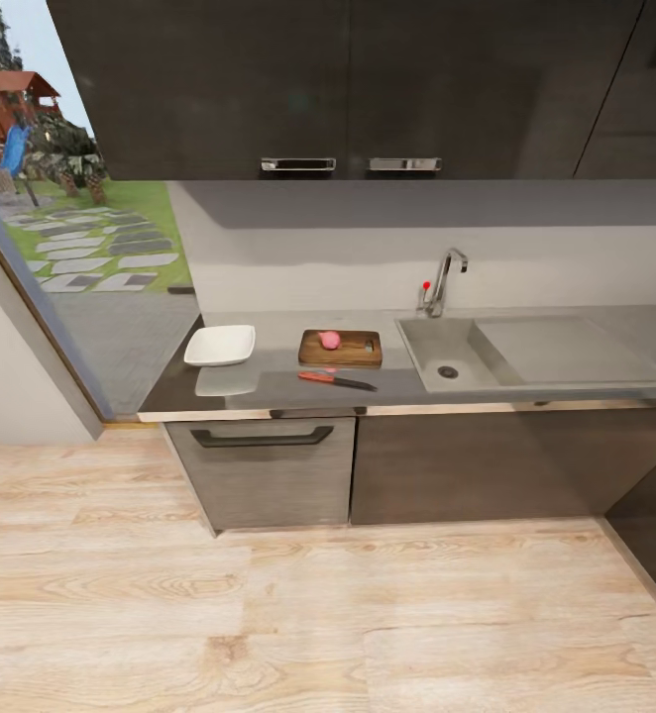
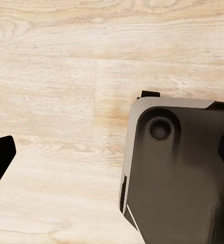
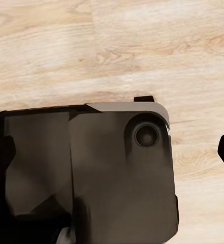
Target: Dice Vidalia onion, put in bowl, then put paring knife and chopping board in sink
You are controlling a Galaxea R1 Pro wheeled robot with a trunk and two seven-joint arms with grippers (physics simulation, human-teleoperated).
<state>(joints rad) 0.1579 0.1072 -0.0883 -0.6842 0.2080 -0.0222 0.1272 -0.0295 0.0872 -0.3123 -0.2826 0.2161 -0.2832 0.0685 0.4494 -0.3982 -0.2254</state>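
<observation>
Pale wood floor [image 1: 269, 614] lies nearest, and each wrist view looks down on it past the robot's dark base [image 2: 183, 173]; dark finger tips at the edges suggest both claws stand apart. On the grey bench [image 1: 269, 391] lies the knife [image 1: 336, 379], then the board [image 1: 341, 348] carrying the onion [image 1: 330, 340], the bowl [image 1: 220, 345] beside it, and the sink [image 1: 447, 355] on the other side.

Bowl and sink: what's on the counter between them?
In the head view, the chopping board with the Vidalia onion resting on it, and the paring knife on the countertop in front, lie between bowl and sink.
</observation>
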